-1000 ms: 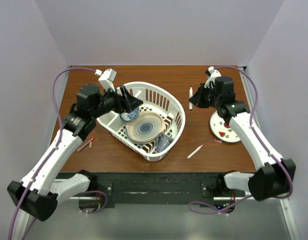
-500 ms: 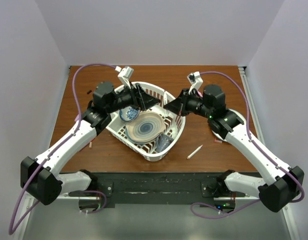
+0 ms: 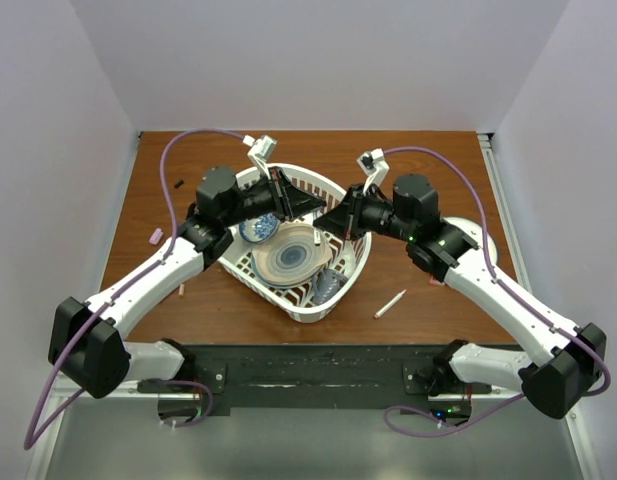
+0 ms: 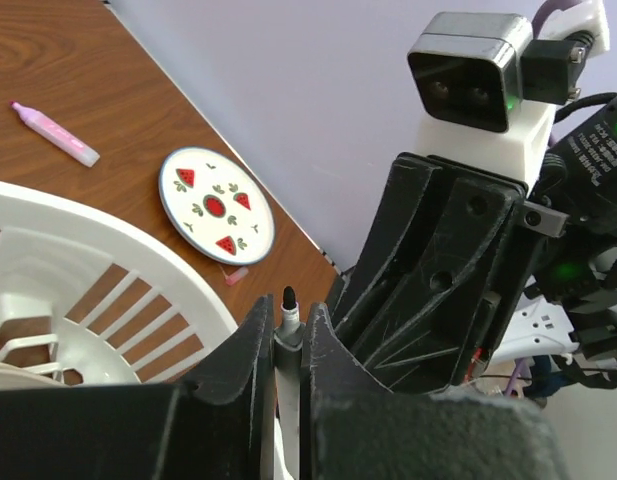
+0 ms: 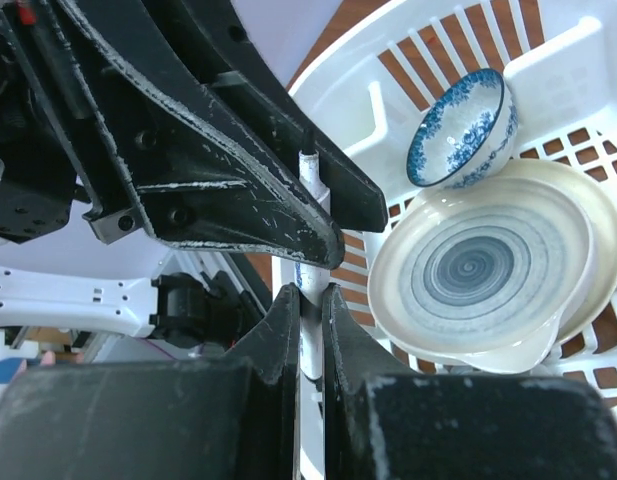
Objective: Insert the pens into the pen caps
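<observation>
Above the white basket (image 3: 360, 252) my two grippers meet tip to tip, both gripping one white pen (image 4: 287, 343). The left gripper (image 4: 285, 320) is shut on it, and the pen's black tip pokes out past the fingertips. Coming from the opposite side, the right gripper (image 5: 308, 295) is shut on the same pen (image 5: 310, 172). In the top view the left gripper (image 3: 316, 207) and right gripper (image 3: 335, 222) nearly touch. Another white pen (image 3: 390, 304) lies on the table at the front right. A pink pen (image 4: 55, 133) lies beyond the basket. A pink cap (image 3: 435, 283) rests by the watermelon plate (image 4: 216, 206).
The basket holds a swirl-patterned plate (image 3: 291, 253), a blue-patterned bowl (image 5: 460, 130) and a cup (image 3: 326, 285). A reddish pen (image 3: 181, 291) and a small pink piece (image 3: 155, 237) lie left of the basket. The table's right edge is close behind the watermelon plate.
Both arms swung inward over the basket, the right one carrying the white pen. The left gripper, open before, has closed on that pen.
</observation>
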You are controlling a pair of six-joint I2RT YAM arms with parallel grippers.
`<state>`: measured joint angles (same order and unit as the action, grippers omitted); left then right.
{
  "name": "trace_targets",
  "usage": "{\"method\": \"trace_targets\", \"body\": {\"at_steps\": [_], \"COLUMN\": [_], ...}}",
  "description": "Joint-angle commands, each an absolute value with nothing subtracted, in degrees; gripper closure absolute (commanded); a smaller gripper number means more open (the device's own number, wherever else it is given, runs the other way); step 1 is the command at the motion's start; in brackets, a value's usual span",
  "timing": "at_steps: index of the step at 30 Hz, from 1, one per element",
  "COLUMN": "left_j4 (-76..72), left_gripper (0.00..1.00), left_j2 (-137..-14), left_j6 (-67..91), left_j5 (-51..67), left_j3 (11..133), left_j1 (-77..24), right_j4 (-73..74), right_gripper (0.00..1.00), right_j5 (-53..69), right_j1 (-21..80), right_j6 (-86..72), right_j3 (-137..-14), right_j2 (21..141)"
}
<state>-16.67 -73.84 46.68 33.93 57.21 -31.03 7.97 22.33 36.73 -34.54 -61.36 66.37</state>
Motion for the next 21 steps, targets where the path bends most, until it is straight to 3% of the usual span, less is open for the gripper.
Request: {"method": "trace_targets", "body": {"at_steps": [1,2,3,8,11,16,18,19,21], "left_j4": [-23.46,-24.34,-25.22,-30.67,-31.38,-30.41,-30.32,-30.32,-28.67], "left_gripper": [1.0,1.0,1.0,1.0,1.0,1.0,1.0,1.0,1.0], "left_j2": [-72.51,-72.34,-72.25,-71.72,-71.19,-69.96,-69.87,-69.52,-69.08], "left_j6": [49.83,50.53,51.76,55.1,55.72,55.46,55.9,55.9,54.76], "left_j5": [37.17,38.57,39.28,41.66,41.49,39.47,38.94,38.67,37.45], "left_j3": [55.2,54.67,54.41,52.91,52.91,52.91,52.91,52.91,53.17], "left_j1": [-30.94,-30.94,-30.94,-30.94,-30.94,-30.94,-30.94,-30.94,-30.85], "right_j4": [1.86,0.89,0.27,-5.7,-8.08,-12.21,-14.23,-14.76,-15.38], "right_gripper": [0.84,0.71,0.67,0.59,0.71,0.74,0.85,0.96,1.0], "right_j5": [25.83,27.41,28.2,32.78,33.31,34.54,34.63,34.72,34.54], "right_j1": [37.53,37.53,37.53,37.53,37.44,37.44,37.53,37.53,37.53], "right_j6": [-36.03,-36.56,-36.82,-39.63,-40.87,-43.58,-44.38,-44.91,-45.26], "right_j3": [-60.21,-59.16,-58.63,-56.34,-55.11,-52.66,-51.86,-51.25,-50.98], "right_j2": [65.57,65.39,65.22,65.56,65.3,64.86,64.51,64.42,63.72]}}
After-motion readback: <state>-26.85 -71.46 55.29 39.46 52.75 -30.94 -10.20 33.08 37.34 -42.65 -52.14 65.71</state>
